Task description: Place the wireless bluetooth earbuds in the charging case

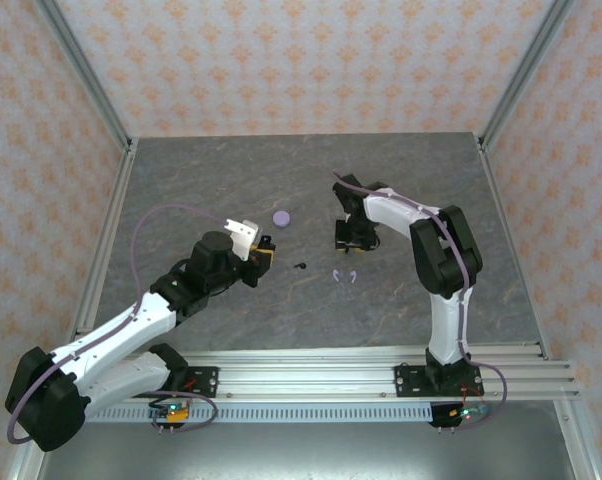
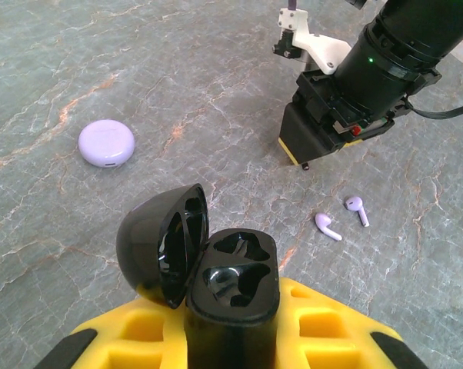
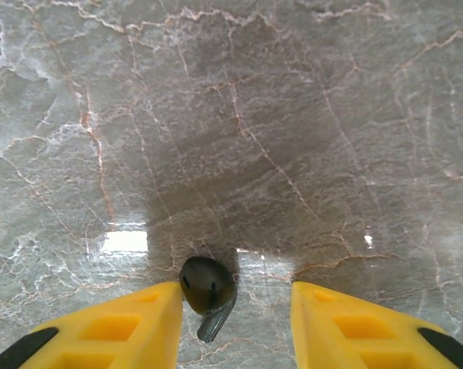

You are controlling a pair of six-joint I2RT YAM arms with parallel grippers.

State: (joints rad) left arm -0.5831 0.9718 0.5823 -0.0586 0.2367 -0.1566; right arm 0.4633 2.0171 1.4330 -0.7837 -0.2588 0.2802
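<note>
Earbuds (image 2: pixel 328 226): two lavender, two black

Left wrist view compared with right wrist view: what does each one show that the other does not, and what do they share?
Left wrist: the open black charging case in the left gripper, a closed lavender case and two lavender earbuds. Right wrist: a black earbud against one finger. Shared: the right gripper and the grey table.
</note>
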